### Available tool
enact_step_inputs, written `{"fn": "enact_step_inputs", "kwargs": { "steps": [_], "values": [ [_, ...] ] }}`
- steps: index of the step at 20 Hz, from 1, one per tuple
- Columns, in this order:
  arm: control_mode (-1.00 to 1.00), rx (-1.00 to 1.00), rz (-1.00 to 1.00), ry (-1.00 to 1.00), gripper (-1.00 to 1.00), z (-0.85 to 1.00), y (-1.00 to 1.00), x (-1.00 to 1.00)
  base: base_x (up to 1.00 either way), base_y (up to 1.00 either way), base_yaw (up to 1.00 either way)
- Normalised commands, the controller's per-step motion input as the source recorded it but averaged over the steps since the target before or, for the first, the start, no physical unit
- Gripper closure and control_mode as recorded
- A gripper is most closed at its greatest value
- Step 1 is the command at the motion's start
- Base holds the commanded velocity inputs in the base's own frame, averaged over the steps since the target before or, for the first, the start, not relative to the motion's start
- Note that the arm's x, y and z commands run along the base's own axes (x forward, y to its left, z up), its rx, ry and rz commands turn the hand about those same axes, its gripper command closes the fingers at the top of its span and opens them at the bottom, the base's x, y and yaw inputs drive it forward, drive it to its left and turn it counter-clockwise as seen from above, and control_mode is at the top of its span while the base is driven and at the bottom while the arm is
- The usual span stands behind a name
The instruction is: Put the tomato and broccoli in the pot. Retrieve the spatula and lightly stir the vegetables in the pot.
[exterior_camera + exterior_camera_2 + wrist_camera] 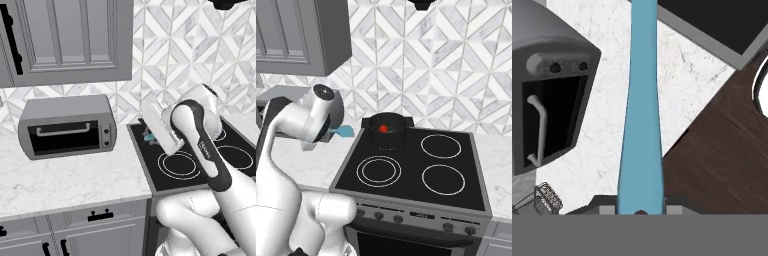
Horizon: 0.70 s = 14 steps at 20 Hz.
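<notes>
One spatula (641, 115) sits clamped in the closed pincer (641, 210), above the counter (692, 80) beside the toaster oven (547, 95).

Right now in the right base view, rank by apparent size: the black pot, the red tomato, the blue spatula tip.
1. Squat black pot
2. Light blue spatula tip, nearer the camera, so unsure
3. Round red tomato

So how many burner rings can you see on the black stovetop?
3 clear white burner rings: front left, front right, back right. The squat dark pot sits back left and may hide a fourth.
</notes>
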Motion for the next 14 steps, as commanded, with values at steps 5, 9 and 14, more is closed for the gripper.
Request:
{"fn": "enact_step_inputs", "kwargs": {
  "steps": [5,9,14],
  "values": [
    [-1.0,0.2,0.0,0.1,1.0,1.0,-0.51,0.75,0.0,0.0,0.0],
    [-1.0,0.31,0.0,0.26,1.0,0.86,-0.69,1.0,0.0,0.0,0.0],
    [-1.0,0.41,-0.02,0.36,1.0,0.08,-0.45,1.0,0.0,0.0,0.0]
  ]
}}
